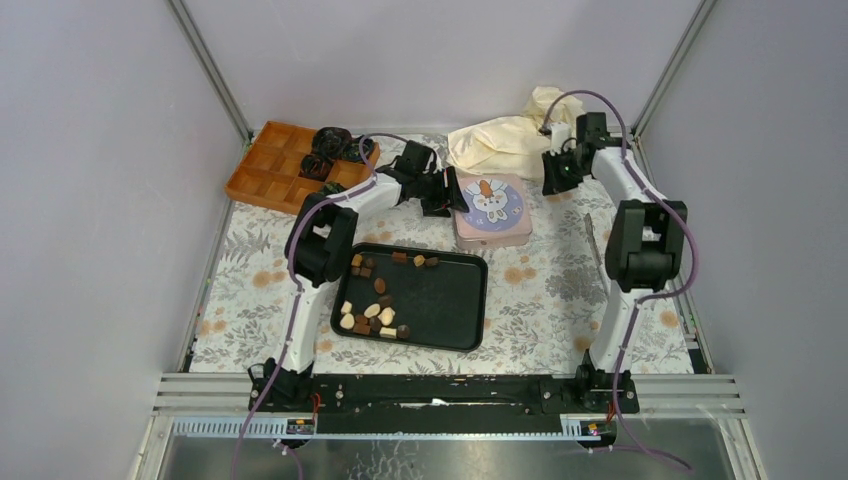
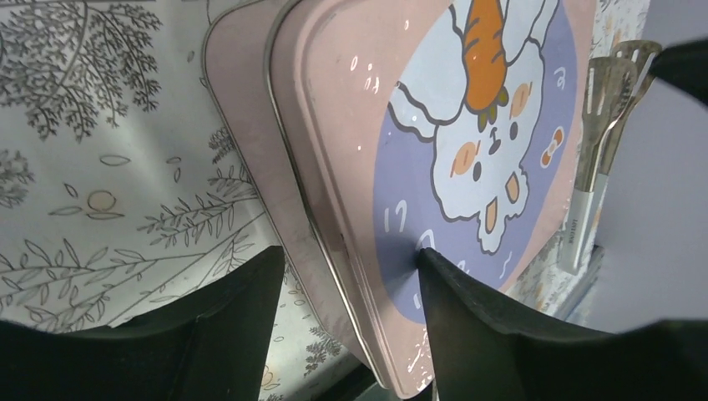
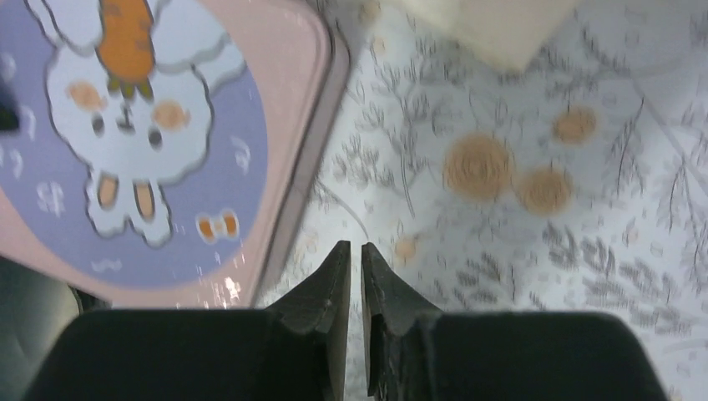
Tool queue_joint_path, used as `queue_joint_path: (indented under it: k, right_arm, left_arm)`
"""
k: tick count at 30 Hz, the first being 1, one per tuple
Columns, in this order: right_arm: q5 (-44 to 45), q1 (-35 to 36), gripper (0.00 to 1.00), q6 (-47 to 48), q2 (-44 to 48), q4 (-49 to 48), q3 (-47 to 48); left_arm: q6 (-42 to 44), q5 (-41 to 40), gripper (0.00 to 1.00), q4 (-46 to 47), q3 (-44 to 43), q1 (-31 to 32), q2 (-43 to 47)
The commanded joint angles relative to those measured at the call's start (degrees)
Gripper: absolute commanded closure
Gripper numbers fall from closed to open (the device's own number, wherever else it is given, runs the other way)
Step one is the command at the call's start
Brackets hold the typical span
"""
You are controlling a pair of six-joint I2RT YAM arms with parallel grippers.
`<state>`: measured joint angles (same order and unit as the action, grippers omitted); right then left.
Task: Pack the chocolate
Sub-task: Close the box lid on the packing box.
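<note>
dark brown, tan and cream chocolate [image 1: 378, 312] sits on the left half of the black tray [image 1: 450, 300], just below centre in my top view. a short row runs left to right along its upper edge, with a clump nearer its lower left; i can't tell how single pieces point. my left gripper [image 2: 349, 251] stands wide open astride the pink rabbit tin's [image 2: 359, 125] edge, while the right gripper [image 3: 356, 246] beside it is parted a slit, empty.
</note>
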<state>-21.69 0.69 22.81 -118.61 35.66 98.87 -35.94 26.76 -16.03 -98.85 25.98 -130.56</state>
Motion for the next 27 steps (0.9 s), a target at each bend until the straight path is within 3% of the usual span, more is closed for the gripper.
queue_joint_path:
  k: [1,9,12,14,22,24,27]
  right_arm:
    - [1.6,-0.2,0.85,0.7,6.2,-1.2,-8.3]
    - [-6.0,3.0,0.88,-4.3,8.9,-3.5,-18.4]
    - [-18.3,3.7,0.87,-6.3,9.8,-3.1,-18.0]
    - [-21.8,3.7,0.87,-7.7,11.4,-3.5,-17.1]
    - [-11.9,-0.2,0.82,-2.5,18.2,0.4,-13.2]
    - [-12.0,-3.3,0.72,0.1,21.0,1.3,-12.5]
    - [-9.3,-5.8,0.43,2.8,26.9,-0.7,-12.0]
  left_arm:
    - [-0.9,1.2,0.34,-2.9,-4.6,-1.4,-5.2]
    - [-4.4,5.7,0.32,-4.0,-16.8,-1.3,-13.0]
    - [-4.4,6.9,0.25,-3.9,-19.5,-1.2,-13.4]
    - [-3.6,5.4,0.2,-2.8,-18.6,-1.5,-11.2]
    - [0.6,-4.7,0.09,6.2,-3.6,-8.0,8.1]
    - [3.9,-4.9,0.09,8.8,0.0,-9.1,13.7]
    - [10.0,-5.3,0.08,11.9,5.0,-9.4,23.8]
